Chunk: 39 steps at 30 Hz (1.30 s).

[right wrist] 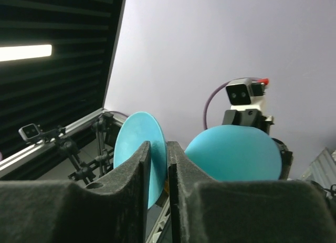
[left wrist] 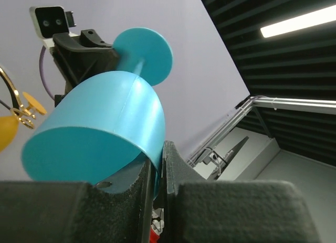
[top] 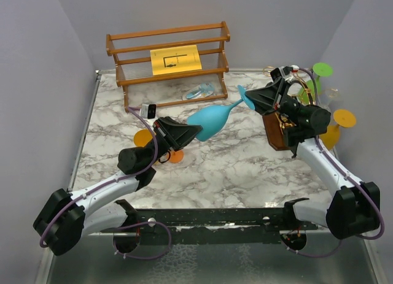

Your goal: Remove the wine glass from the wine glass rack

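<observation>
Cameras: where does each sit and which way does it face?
Top external: above, behind the arm bases, looking down on the table; both arms show, left claw on the bowl of the wine glass, right claw at its foot.
Left wrist: on the left arm, facing up along the glass; own fingers pinch its bowl.
Right wrist: on the right arm, facing the left arm; foot between own fingers.
Shared: both wrist views show the glass.
</observation>
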Available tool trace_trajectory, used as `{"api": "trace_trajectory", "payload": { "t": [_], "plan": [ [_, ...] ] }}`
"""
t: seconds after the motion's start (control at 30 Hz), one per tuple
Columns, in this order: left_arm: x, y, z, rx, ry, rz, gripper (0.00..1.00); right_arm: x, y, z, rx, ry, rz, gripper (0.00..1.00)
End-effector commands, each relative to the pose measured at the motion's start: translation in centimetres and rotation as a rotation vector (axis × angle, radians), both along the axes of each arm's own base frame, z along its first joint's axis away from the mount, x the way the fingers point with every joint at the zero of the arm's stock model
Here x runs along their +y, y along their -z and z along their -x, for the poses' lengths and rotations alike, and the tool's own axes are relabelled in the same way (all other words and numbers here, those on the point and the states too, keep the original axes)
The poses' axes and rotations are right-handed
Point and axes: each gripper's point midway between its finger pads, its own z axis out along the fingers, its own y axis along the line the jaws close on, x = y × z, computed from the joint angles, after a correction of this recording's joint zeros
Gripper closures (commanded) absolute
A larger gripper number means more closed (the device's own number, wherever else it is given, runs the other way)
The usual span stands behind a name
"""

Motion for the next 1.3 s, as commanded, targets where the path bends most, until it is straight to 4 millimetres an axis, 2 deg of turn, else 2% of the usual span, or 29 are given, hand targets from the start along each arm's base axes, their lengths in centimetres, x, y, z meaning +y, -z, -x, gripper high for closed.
{"api": "trace_trajectory", "payload": {
  "t": [0.0,0.1,0.23,0.3,0.4,0.5,0.6,0.8,1.03,1.2,1.27],
  "plan": [
    [1.2,-1.8,1.2,-0.052,0.000,0.062,0.93,0.3,0.8,0.6,-0.044,0.039,0.066,0.78],
    [1.3,-1.8,1.2,-0.047,-0.019,0.042,1.00,0.3,1.0,0.5,-0.062,0.080,0.102,0.65],
    [1.4,-1.0,1.0,-0.032,-0.063,-0.018,1.00,0.3,1.3,0.2,-0.082,0.147,0.157,0.46],
    [1.3,0.0,0.7,-0.006,-0.086,-0.066,1.00,0.2,1.2,0.0,-0.112,0.191,0.190,0.36],
    [1.5,1.2,0.5,0.021,-0.116,-0.125,1.00,0.0,1.7,-1.1,-0.125,0.276,0.262,0.22],
    [1.6,2.4,0.4,0.047,-0.146,-0.194,1.00,-0.5,2.3,-2.4,-0.139,0.381,0.344,0.17],
    [1.6,3.3,0.0,0.073,-0.184,-0.286,1.00,-1.8,2.9,-3.8,-0.153,0.529,0.435,0.05],
    [1.4,4.9,-1.1,0.120,-0.240,-0.497,1.00,-6.6,3.6,-6.8,-0.088,0.871,0.647,0.01],
    [-0.5,7.4,-3.0,0.161,-0.222,-0.757,1.00,-13.0,2.1,-7.1,-0.024,1.224,0.734,0.01],
    [-2.5,9.8,-4.3,0.211,-0.168,-0.934,1.00,-14.9,1.3,-6.9,0.044,1.302,0.782,0.01],
    [-3.2,10.9,-4.8,0.230,-0.156,-1.006,1.00,-15.1,0.6,-6.4,-0.001,1.316,0.807,0.01]
  ]
}}
